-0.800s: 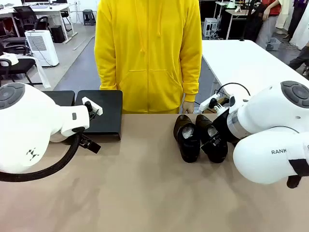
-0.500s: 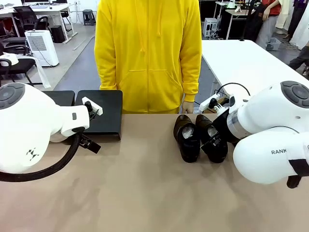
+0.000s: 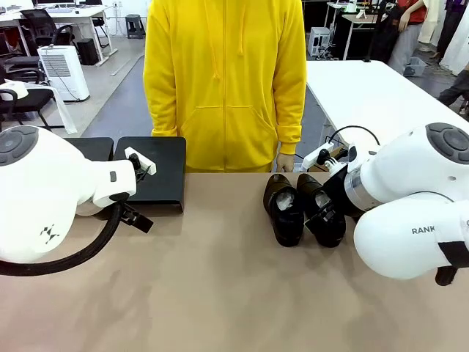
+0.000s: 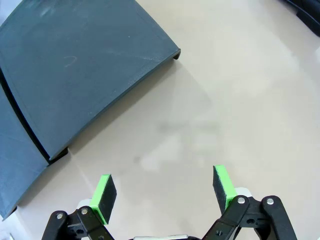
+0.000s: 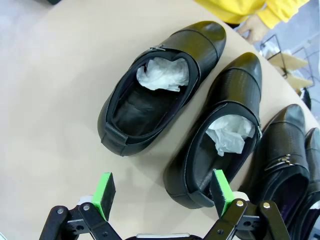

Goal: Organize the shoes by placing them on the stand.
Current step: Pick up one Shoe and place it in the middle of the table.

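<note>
Several black glossy shoes lie on the tan table right of centre, toes toward the person. In the front view, two of them [image 3: 286, 213] [image 3: 324, 211] show beside my right arm. In the right wrist view, one shoe [image 5: 160, 85] and a second [image 5: 220, 135] hold white crumpled paper, and a third [image 5: 282, 155] lies further right. My right gripper [image 5: 161, 192] hangs open just above their heels, its right pad [image 5: 220, 186] over the second shoe's heel. The black stand [image 3: 157, 172] sits at the far left with nothing on its visible top. My left gripper [image 4: 163, 190] is open over bare table beside the stand's panel [image 4: 80, 70].
A person in a yellow hoodie [image 3: 223, 81] stands at the far edge, one hand [image 3: 284, 163] near the shoes' toes. The white camera on my right wrist shows beside the shoes. The table's middle and front are bare.
</note>
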Robot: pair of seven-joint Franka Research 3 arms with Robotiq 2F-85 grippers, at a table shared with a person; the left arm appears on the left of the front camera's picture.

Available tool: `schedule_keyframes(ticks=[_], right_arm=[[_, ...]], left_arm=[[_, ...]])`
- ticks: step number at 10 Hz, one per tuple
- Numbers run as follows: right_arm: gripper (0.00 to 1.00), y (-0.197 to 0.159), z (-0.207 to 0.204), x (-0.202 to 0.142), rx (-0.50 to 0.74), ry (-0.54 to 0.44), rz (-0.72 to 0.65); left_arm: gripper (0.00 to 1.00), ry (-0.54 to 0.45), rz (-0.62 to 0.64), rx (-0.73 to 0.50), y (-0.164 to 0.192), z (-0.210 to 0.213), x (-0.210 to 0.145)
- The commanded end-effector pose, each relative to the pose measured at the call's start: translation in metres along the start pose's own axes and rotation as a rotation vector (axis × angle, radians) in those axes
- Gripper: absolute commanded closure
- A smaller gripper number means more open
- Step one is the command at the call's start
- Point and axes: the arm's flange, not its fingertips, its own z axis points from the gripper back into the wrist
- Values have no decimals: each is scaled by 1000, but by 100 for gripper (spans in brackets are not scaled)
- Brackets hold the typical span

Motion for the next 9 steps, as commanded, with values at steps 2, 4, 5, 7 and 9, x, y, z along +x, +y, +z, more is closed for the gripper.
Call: schedule_keyframes(ticks=[2,4,5,7,9], right_arm=[[0,0,1,0,0,-1,-1],[0,0,1,0,0,-1,-1],[0,0,1,0,0,-1,-1],[0,0,0,0,0,0,0],[0,-28,53,-17,92,-61,4]], left_arm=[[0,-1,1,0,1,0,0],[0,-1,1,0,1,0,0],[0,-1,1,0,1,0,0],[0,0,0,0,0,0,0],[0,-80,-29,82,20,55,6]])
